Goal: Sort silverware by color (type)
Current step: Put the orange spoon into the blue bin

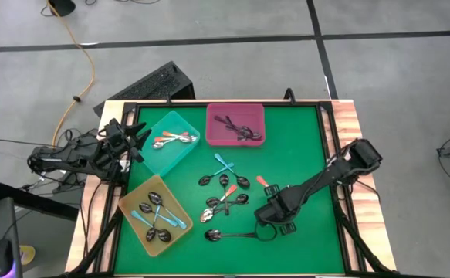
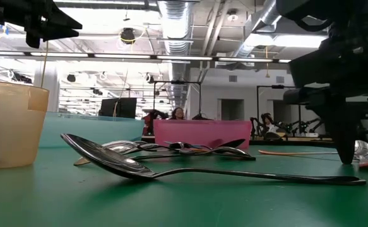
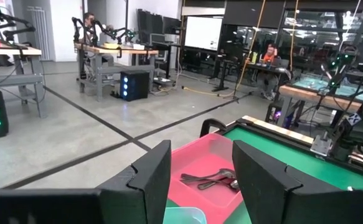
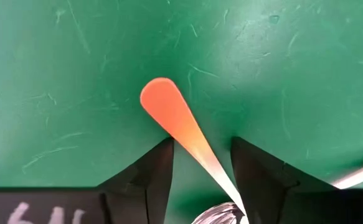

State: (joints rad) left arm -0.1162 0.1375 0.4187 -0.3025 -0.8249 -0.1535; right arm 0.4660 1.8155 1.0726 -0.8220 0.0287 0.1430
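Loose spoons [image 1: 225, 189] lie flat in the middle of the green table. An orange-handled spoon [image 4: 181, 127] lies flat under my right gripper [image 4: 201, 165], which points down. Its open fingers stand on either side of the handle, close above the mat; I cannot tell whether one finger brushes it. The same gripper [image 1: 275, 207] shows right of the loose spoons. My left gripper [image 3: 201, 168] waits at the table's left edge [image 1: 136, 135], raised, pointing level toward the pink tray, fingers apart with nothing between them.
The teal tray [image 1: 170, 141] holds orange-handled spoons, the pink tray [image 1: 235, 123] dark ones, the yellow tray [image 1: 155, 212] blue-handled ones. A long dark spoon [image 2: 139, 167] lies near the front edge. People sit in the room beyond the table.
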